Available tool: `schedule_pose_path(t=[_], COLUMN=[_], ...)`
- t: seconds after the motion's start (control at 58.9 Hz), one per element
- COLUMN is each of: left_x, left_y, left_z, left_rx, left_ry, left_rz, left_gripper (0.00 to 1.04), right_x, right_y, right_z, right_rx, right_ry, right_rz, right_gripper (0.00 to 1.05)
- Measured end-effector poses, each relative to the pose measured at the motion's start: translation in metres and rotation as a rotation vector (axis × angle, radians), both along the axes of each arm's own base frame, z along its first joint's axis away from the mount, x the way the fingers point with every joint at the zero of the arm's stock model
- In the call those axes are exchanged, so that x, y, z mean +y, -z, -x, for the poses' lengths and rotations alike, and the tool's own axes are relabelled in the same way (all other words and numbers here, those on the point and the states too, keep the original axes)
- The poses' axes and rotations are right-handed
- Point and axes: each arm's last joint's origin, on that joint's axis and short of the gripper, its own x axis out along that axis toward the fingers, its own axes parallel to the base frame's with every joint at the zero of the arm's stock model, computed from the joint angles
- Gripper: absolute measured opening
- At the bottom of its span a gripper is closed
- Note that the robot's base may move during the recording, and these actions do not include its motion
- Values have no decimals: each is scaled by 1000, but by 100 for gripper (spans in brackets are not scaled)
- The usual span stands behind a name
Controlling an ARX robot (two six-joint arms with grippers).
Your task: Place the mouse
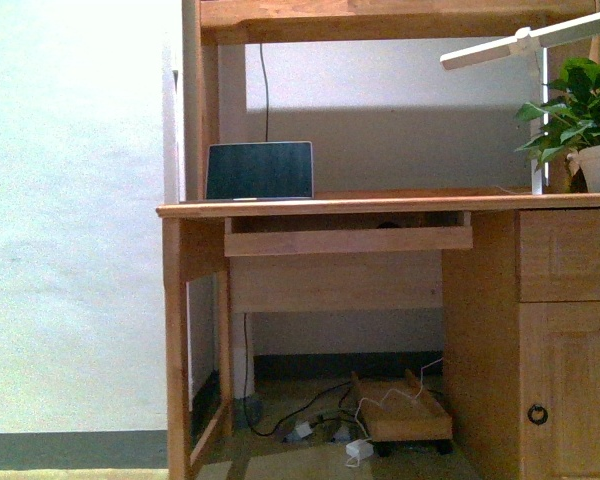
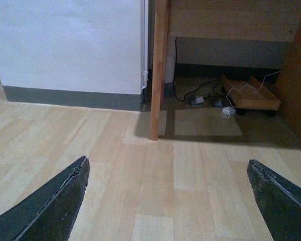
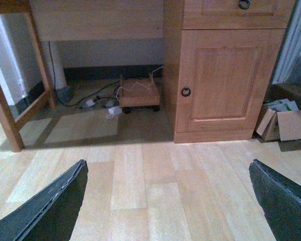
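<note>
I cannot make out the mouse in any view. A wooden desk [image 1: 400, 203] faces me in the front view, with an open laptop [image 1: 259, 171] on its left end and a pull-out tray [image 1: 348, 239] under the top. A tiny dark shape [image 1: 385, 224] sits in the gap above the tray, too small to identify. My left gripper [image 2: 166, 160] hangs open over the wooden floor in front of the desk's left leg [image 2: 158, 70], holding nothing. My right gripper [image 3: 167, 161] is open too, over the floor before the desk's cabinet door [image 3: 226, 75]. Neither arm shows in the front view.
A potted plant [image 1: 583, 120] and a white lamp arm [image 1: 520, 42] stand at the desk's right end. Under the desk lie cables [image 3: 90, 98] and a small wheeled wooden board [image 3: 139, 93]. Cardboard pieces [image 3: 286, 123] lie right of the cabinet. A white wall [image 1: 70, 220] is on the left.
</note>
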Motion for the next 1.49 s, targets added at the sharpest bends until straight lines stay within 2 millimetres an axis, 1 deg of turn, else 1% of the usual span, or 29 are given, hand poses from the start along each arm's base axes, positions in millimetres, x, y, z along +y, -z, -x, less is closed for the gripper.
schedule_pose_path(t=[1.493], left_x=[0], left_y=[0], left_z=[0], left_rx=[0], left_ry=[0], left_rz=[0], left_gripper=[97], right_x=[0], right_y=[0], right_z=[0], right_rx=[0], right_ry=[-2], right_rz=[0], right_gripper=[97])
